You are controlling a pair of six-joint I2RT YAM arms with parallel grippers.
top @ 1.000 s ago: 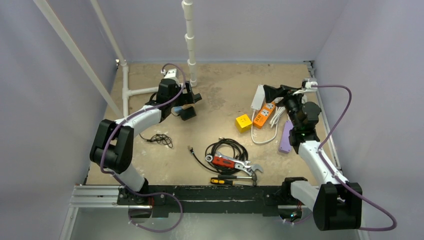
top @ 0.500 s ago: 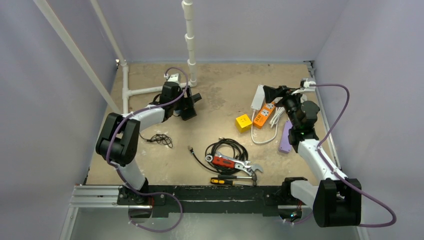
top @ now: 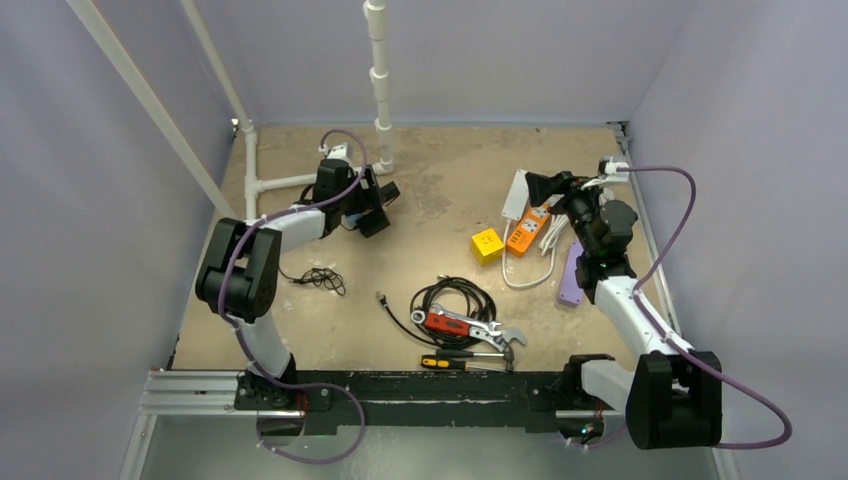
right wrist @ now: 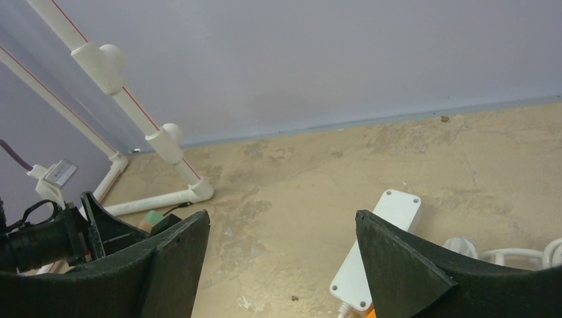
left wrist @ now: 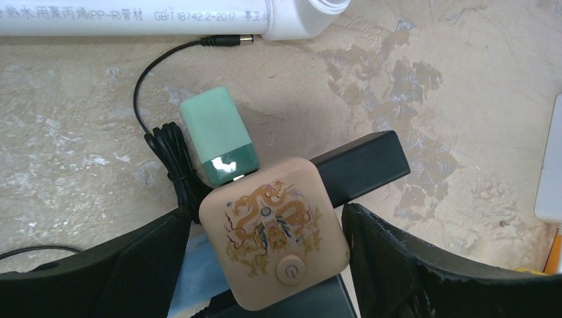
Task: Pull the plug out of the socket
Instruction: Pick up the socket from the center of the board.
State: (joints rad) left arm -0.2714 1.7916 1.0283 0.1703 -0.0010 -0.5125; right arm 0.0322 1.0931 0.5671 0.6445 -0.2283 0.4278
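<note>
The socket (left wrist: 273, 232) is a beige cube with a dragon print and a power button. A mint-green plug (left wrist: 219, 136) is pushed into its far-left side; a black cord (left wrist: 169, 159) is bundled beside it. The cube rests on a black block (left wrist: 361, 165). My left gripper (left wrist: 268, 212) is shut on the socket, one finger against each side; it sits at the back left of the floor (top: 368, 203). My right gripper (right wrist: 281, 265) is open and empty, held above the white power strip (right wrist: 381, 248) at the right (top: 545, 190). The plug also shows far off in the right wrist view (right wrist: 154, 217).
A white PVC pipe (left wrist: 132, 20) lies just beyond the plug, with a barrel-jack cable end (left wrist: 228, 41) beside it. An upright pipe (top: 380, 90) stands at the back. An orange power strip (top: 527, 230), yellow cube (top: 487, 243), cable coil (top: 455, 295) and wrench (top: 465, 325) lie mid-floor.
My left arm's elbow has swung forward and the left gripper has shifted slightly toward the back, holding the socket. The right arm has barely moved.
</note>
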